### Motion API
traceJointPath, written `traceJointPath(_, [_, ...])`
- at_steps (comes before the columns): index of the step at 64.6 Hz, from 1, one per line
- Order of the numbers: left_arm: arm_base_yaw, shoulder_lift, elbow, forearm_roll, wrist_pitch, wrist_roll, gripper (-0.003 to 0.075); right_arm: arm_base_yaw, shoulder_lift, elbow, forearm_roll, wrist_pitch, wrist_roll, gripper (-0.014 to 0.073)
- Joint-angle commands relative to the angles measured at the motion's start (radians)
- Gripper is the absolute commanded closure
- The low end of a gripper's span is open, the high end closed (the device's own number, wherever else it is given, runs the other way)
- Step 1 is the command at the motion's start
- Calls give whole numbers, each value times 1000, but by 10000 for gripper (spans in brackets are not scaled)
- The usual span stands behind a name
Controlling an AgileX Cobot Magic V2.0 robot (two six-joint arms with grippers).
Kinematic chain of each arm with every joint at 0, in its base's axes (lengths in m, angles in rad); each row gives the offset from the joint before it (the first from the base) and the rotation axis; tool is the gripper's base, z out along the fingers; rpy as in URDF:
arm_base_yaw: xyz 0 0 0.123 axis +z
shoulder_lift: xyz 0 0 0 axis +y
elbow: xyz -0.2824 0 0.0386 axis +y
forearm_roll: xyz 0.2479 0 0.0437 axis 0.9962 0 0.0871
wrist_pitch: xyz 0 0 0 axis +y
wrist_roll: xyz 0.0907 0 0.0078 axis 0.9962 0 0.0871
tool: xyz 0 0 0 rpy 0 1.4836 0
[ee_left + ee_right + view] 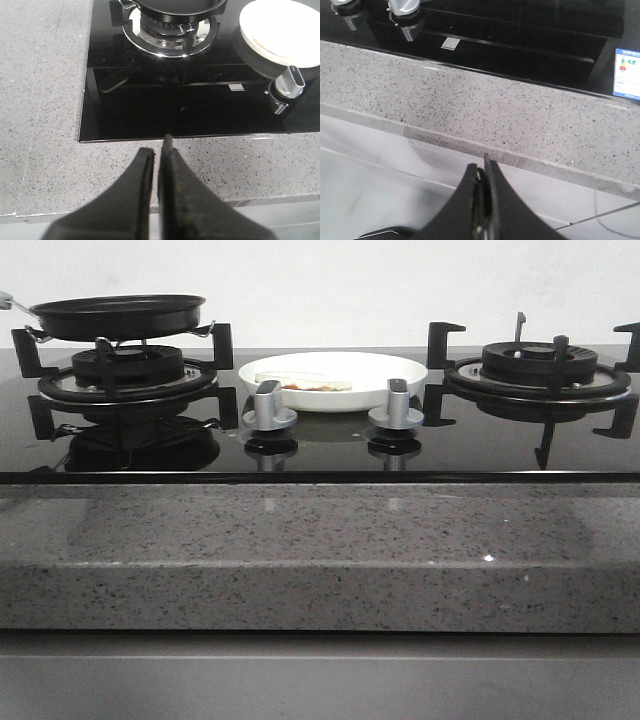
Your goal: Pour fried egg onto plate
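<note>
The white plate (385, 372) sits on the black glass hob between the two burners, behind the knobs. The fried egg (315, 385) lies flat in it, white with an orange patch. The black frying pan (118, 315) rests on the left burner, its inside hidden. Neither gripper shows in the front view. In the left wrist view my left gripper (157, 148) is shut and empty over the speckled stone counter, short of the hob; the pan (175, 6) and the plate (285, 27) lie beyond it. My right gripper (483, 167) is shut and empty, in front of the counter's edge.
Two silver knobs (268, 405) (397, 403) stand in front of the plate. The right burner (540, 365) with its black grate is bare. A speckled grey stone counter (320, 540) runs along the front. A sticker (627, 74) sits on the hob's corner.
</note>
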Motion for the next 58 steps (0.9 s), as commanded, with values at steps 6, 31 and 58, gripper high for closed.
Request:
traceJointPath(6, [-8, 4, -23, -7, -66, -7, 739, -5, 7, -21, -7, -60, -8, 664])
traceJointPath(31, [27, -148, 175, 29, -283, -5, 739, -5, 7, -21, -7, -60, -8, 664])
traceJointPath(58, [80, -542, 734, -31, -784, -5, 739, -5, 7, -21, -7, -60, -8, 664])
